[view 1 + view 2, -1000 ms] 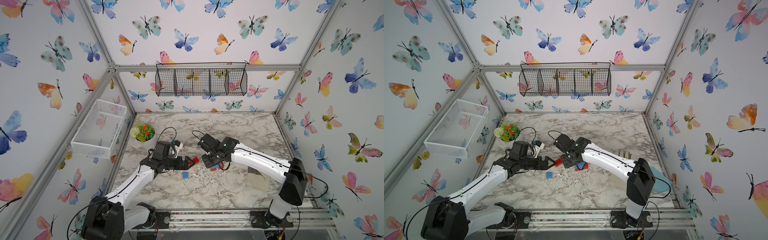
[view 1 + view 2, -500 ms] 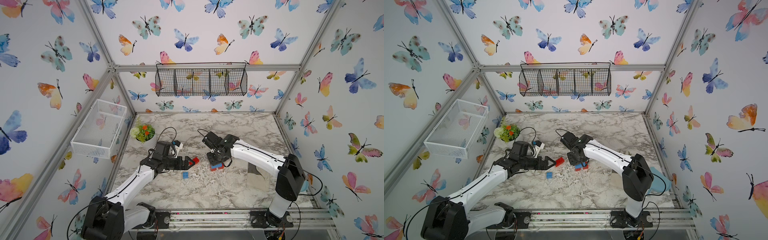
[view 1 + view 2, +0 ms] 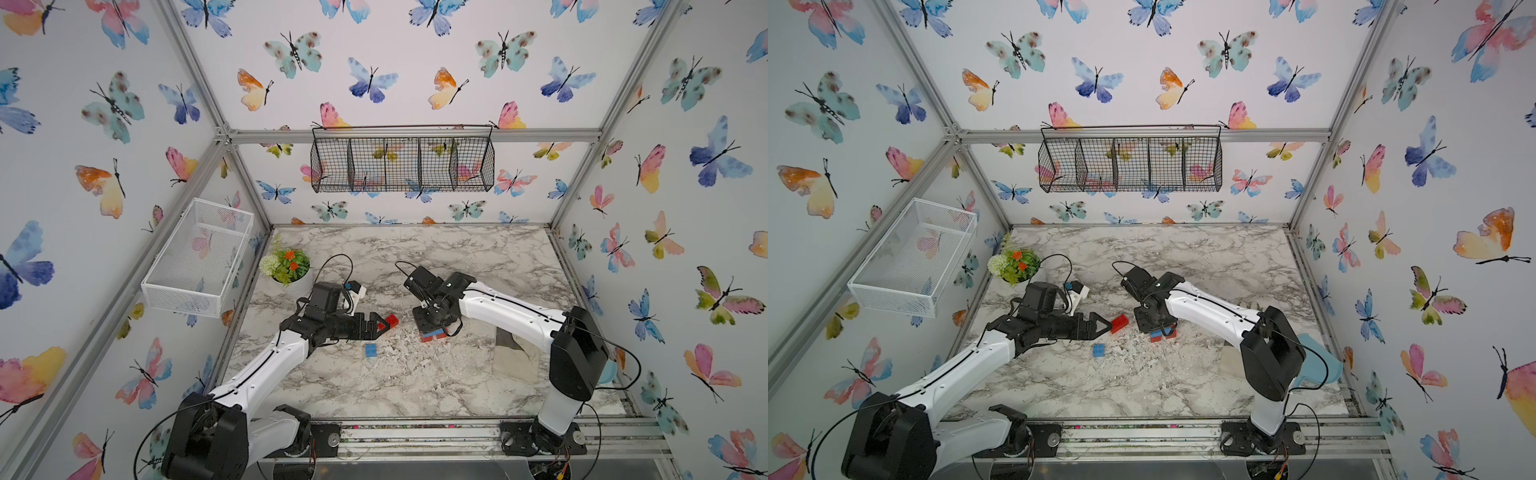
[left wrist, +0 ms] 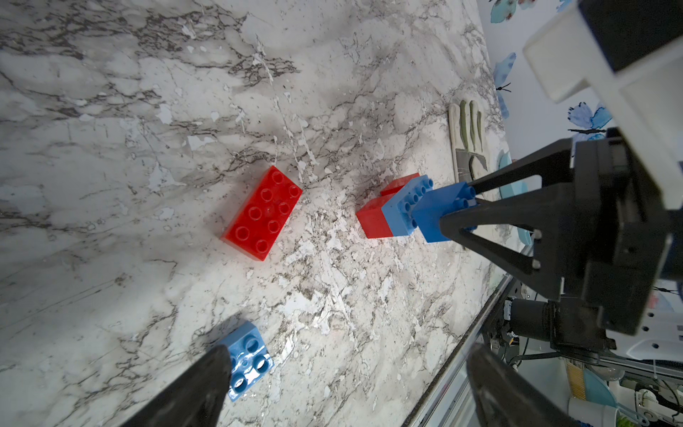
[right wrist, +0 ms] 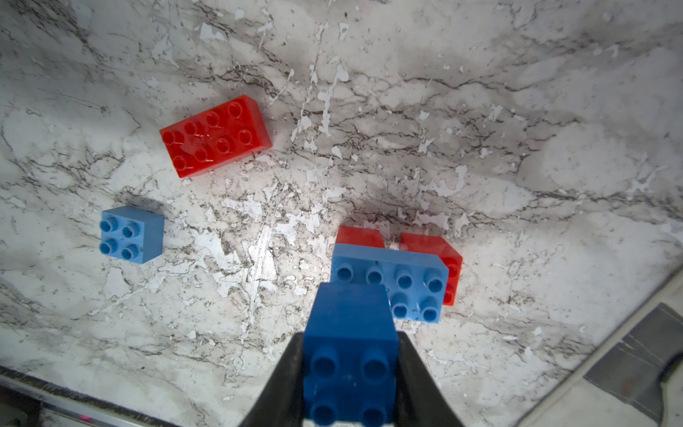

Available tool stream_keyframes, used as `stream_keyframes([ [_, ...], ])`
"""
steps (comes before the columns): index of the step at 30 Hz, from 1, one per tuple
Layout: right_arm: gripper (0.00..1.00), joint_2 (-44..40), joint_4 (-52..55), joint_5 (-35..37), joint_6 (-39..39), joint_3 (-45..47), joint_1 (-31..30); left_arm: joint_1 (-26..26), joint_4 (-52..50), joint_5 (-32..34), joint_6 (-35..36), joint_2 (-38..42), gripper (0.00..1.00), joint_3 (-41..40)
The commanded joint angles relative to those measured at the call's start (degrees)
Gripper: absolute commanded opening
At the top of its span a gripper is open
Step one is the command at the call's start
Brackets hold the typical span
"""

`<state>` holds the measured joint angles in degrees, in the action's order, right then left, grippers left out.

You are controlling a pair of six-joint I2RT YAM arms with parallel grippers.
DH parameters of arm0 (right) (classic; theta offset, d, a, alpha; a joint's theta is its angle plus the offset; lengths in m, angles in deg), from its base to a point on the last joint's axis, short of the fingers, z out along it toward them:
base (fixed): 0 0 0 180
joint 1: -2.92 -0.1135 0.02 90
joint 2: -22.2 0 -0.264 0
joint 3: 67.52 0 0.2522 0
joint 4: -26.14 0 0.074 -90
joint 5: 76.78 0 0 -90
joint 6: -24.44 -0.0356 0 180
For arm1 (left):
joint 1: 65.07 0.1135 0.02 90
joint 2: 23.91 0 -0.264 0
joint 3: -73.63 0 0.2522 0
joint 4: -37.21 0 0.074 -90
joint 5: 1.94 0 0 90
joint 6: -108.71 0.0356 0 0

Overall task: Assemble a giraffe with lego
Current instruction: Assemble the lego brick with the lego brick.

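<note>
1. The giraffe (image 5: 388, 281), half built near the marble table's (image 5: 480, 111) middle: two red square legs under a long blue studded brick.
2. The right gripper (image 5: 351, 373) clamps a dark blue square brick (image 5: 351, 332) over its end.
3. The left gripper (image 4: 343, 392) hangs open above a light blue square brick (image 4: 249, 360), beside a long red brick (image 4: 262, 214).

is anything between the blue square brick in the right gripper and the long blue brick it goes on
Nothing visible. The right gripper holds the blue square brick over one end of the long blue brick, whose studs are bare. The long red brick lies apart.
</note>
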<state>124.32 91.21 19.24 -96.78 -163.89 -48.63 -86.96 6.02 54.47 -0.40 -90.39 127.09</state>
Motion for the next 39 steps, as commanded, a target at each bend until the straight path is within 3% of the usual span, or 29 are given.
stream_keyframes([
  [1,0.34,1.26,-0.25,0.75,-2.16,0.86,0.31,-0.36,-0.15,-0.97,0.55,1.35,0.98,0.66],
  [30,0.34,1.34,-0.69,3.07,-4.46,3.86,0.64,-0.43,-0.03,-0.91,0.52,1.44,0.98,0.73],
  [39,0.34,1.94,1.02,0.45,-3.80,4.79,0.80,-0.43,-0.06,-0.94,0.57,1.69,0.98,0.60],
])
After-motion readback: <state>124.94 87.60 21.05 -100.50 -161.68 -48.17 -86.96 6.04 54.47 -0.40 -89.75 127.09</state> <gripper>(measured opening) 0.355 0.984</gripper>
